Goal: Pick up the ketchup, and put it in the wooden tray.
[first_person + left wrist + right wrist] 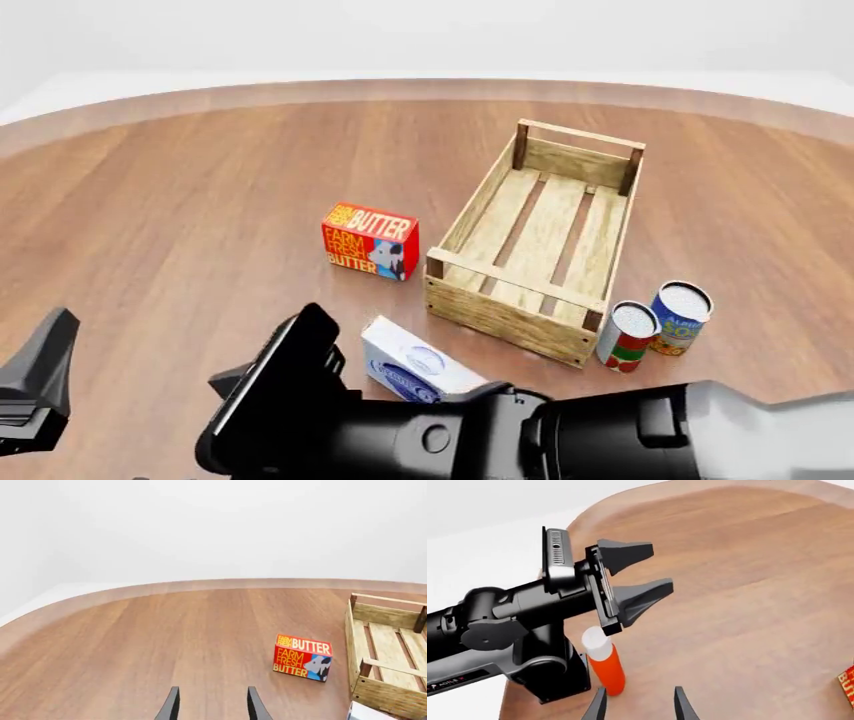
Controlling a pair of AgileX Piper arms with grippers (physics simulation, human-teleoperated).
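The ketchup [608,669], a red-orange bottle with a white cap, stands upright on the table in the right wrist view, beside the left arm's base. My right gripper [640,706] is open, and the bottle is just ahead of one fingertip, not between the fingers. The right arm hides the ketchup in the front view. My left gripper [213,706] is open and holds nothing; it also shows open above the bottle as the left gripper [647,574]. The wooden tray [461,218] sits right of centre with nothing in it.
A red butter box [370,240] stands left of the tray. A white-and-blue box [411,364] lies near the tray's front corner. Two cans [627,336] stand at its right front. The right arm [534,440] crosses the near table edge.
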